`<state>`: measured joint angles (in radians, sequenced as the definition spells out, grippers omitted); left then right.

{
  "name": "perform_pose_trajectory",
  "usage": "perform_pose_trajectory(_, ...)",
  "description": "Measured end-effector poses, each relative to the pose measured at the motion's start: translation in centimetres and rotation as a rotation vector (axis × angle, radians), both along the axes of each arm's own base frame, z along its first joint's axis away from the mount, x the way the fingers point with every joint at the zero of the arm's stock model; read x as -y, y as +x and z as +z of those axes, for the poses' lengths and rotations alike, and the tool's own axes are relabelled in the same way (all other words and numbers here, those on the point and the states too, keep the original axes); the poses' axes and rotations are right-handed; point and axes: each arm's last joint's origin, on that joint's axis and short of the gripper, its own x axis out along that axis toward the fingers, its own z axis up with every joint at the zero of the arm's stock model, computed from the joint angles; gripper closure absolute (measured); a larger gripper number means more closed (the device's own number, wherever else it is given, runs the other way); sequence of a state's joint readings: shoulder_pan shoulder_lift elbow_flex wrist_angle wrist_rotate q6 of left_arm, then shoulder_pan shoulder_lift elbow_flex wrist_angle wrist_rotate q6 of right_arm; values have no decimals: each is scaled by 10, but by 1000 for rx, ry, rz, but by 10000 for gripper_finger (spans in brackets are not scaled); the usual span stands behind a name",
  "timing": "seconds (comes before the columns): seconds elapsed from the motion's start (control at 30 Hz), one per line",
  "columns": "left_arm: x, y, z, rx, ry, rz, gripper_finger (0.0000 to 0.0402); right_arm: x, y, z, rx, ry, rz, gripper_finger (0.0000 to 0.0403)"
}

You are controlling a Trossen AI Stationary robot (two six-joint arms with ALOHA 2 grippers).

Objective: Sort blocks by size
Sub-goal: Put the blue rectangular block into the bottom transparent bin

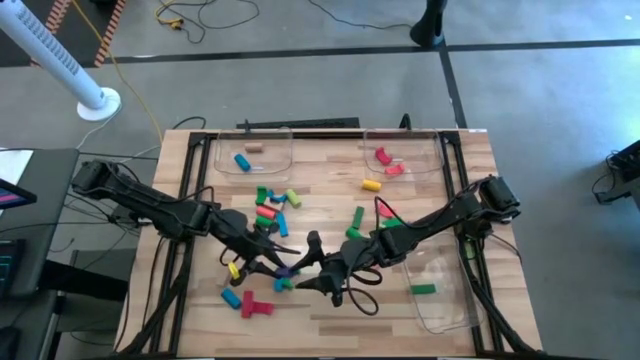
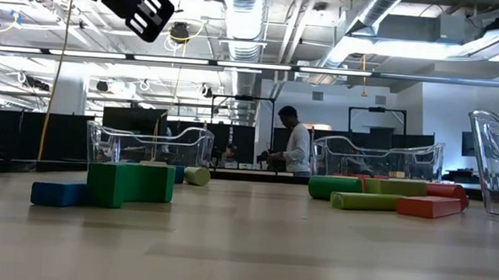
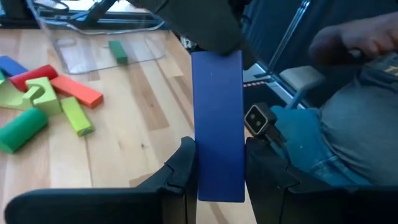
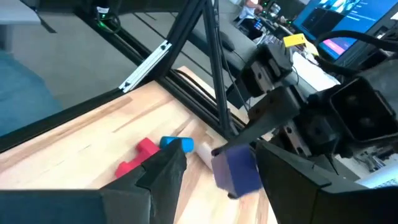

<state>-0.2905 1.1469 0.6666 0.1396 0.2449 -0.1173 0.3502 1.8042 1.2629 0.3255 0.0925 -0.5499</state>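
My left gripper (image 1: 278,268) is shut on a long dark blue bar (image 3: 217,112) above the table's near middle. The bar (image 1: 287,271) reaches out toward my right gripper (image 1: 306,280). That gripper is open, and its fingers (image 4: 165,171) stand on either side of the bar's far end (image 4: 236,169), with a gap showing beside it. Other blocks lie loose on the table: a mixed cluster (image 1: 272,205), green ones (image 1: 357,218), a yellow cylinder (image 1: 371,184), and blue and red ones (image 1: 245,300). My left gripper pinches the dark blue bar's two long sides (image 3: 219,171) between its two fingers, near the bar's near end. The fingers come about level from the table's left and lie along the bar. The bar sticks out ahead of them, lifted clear of the table.
Clear trays stand at the far left (image 1: 252,152) and far right (image 1: 405,155), each with a few blocks. A third tray (image 1: 440,290) at the near right holds a green block. A person sits close beyond the table's edge (image 3: 348,124). Another person stands far off (image 2: 296,146).
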Motion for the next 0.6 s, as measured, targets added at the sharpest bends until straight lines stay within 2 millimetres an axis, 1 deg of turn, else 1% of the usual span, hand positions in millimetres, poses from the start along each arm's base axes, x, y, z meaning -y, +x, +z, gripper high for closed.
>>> perform_pose_trajectory(0.27, 1, 2, 2, 29, -16, -24, 309, 5, 2, 1, 9, 7, 2, 176)
perform_pose_trajectory(0.6, 4, 22, -15, 5, -34, -72, 309, 5, 2, -1, -8, -2, 22, 211)
